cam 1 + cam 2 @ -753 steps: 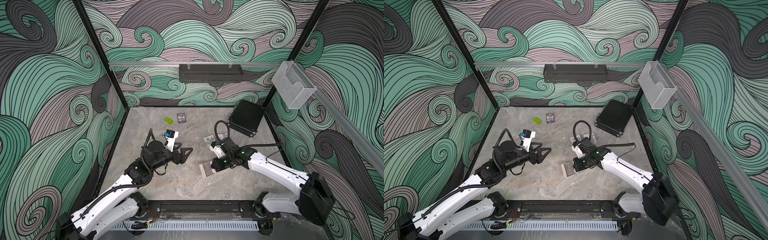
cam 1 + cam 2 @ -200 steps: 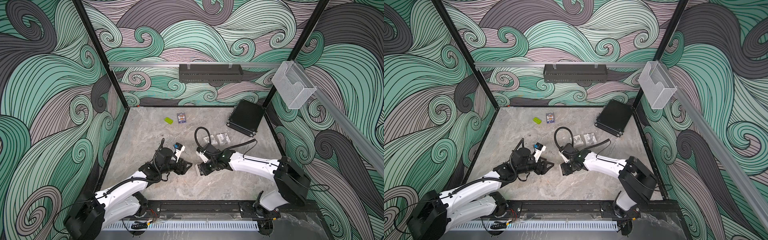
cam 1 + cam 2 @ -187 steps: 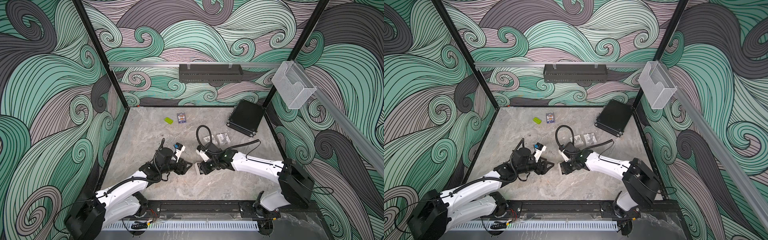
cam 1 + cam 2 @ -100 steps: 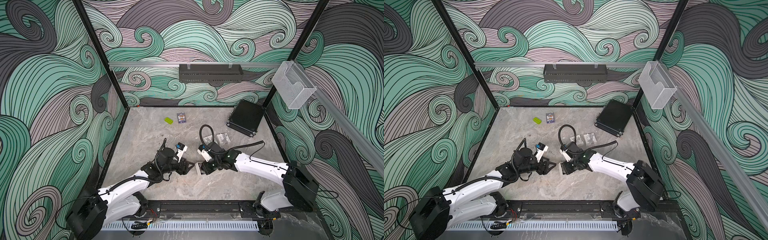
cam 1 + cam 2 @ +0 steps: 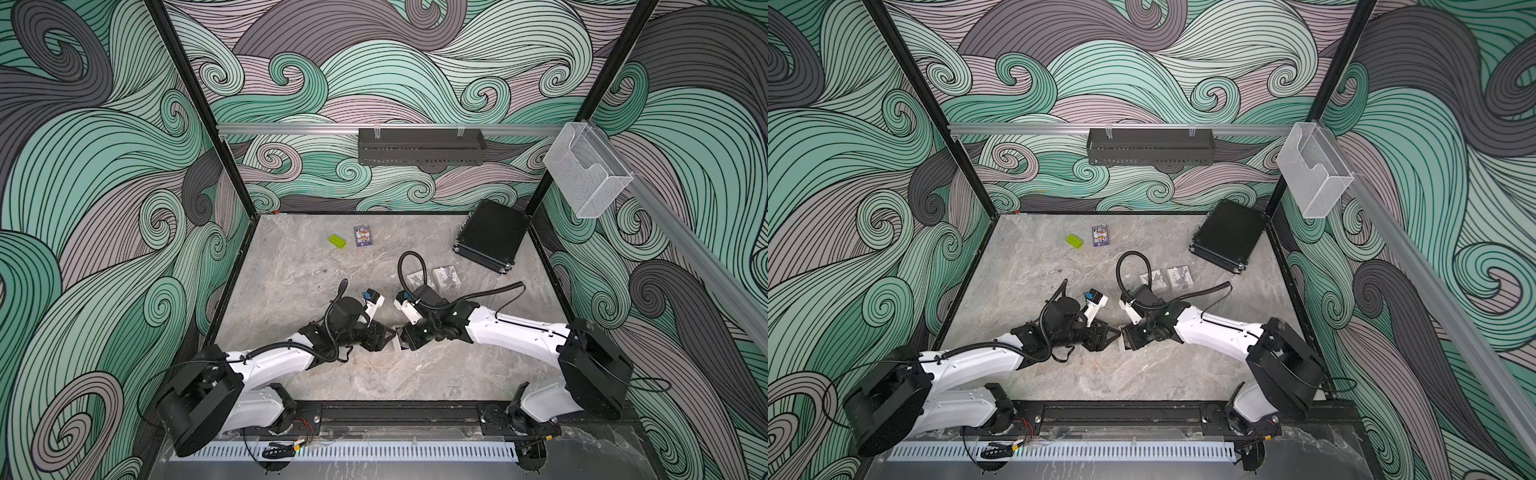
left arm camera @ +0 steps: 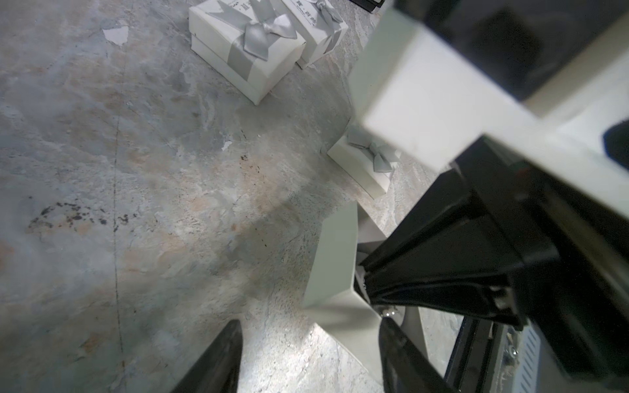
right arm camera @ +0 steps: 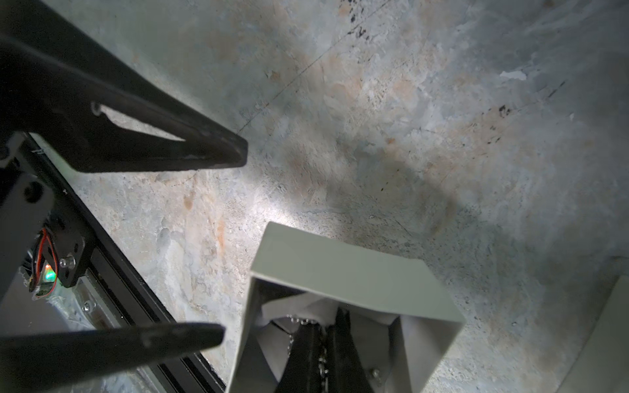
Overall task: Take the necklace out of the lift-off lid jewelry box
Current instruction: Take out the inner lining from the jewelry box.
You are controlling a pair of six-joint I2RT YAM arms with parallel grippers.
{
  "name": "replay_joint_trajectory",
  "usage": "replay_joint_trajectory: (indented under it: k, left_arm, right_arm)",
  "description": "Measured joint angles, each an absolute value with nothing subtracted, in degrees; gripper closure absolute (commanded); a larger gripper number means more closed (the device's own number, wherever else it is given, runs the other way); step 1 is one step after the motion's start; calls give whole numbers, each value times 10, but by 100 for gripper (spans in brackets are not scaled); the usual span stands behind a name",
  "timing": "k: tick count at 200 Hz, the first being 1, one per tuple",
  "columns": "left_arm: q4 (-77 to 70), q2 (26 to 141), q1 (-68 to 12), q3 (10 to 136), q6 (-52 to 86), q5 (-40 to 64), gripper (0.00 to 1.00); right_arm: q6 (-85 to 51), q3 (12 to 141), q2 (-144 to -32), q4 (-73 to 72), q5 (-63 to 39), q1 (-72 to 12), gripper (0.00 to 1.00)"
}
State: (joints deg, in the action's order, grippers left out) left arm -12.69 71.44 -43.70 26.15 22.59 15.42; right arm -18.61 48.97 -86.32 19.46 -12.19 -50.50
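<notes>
The lid-less white jewelry box (image 7: 340,265) stands near the table's front middle, seen in both top views (image 5: 398,337) (image 5: 1122,338). My right gripper (image 7: 332,318) reaches down into it, shut on the necklace (image 7: 321,365), whose silver chain runs between its closed fingers and drapes onto the white insert. My left gripper (image 6: 309,326) is open just left of the box. One of its fingers (image 6: 394,343) sits by the box's corner, the other (image 6: 224,354) over bare table. A bit of chain (image 6: 389,310) glints at the box's edge.
Two closed white gift boxes with grey bows (image 5: 417,277) (image 5: 445,277) sit behind the arms. A further white piece with a bow (image 6: 367,160) lies beside the right arm. A black case (image 5: 490,241), a green brick (image 5: 337,241) and a card pack (image 5: 362,236) lie at the back.
My left gripper has come forward and right, up to the box, its jaws narrowing slightly. My right gripper stays shut inside the box, which has shifted a little left.
</notes>
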Motion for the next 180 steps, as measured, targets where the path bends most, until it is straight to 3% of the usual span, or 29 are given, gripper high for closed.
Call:
replay_joint_trajectory:
  k: [93, 180]
  left_arm:
    - [-159, 785, -440, 270, 227, 139, 40]
    - [-141, 760, -440, 270, 227, 110, 40]
  right_arm:
    - [-186, 484, -875, 189, -121, -503, 93]
    - [-195, 447, -830, 154, -189, -455, 93]
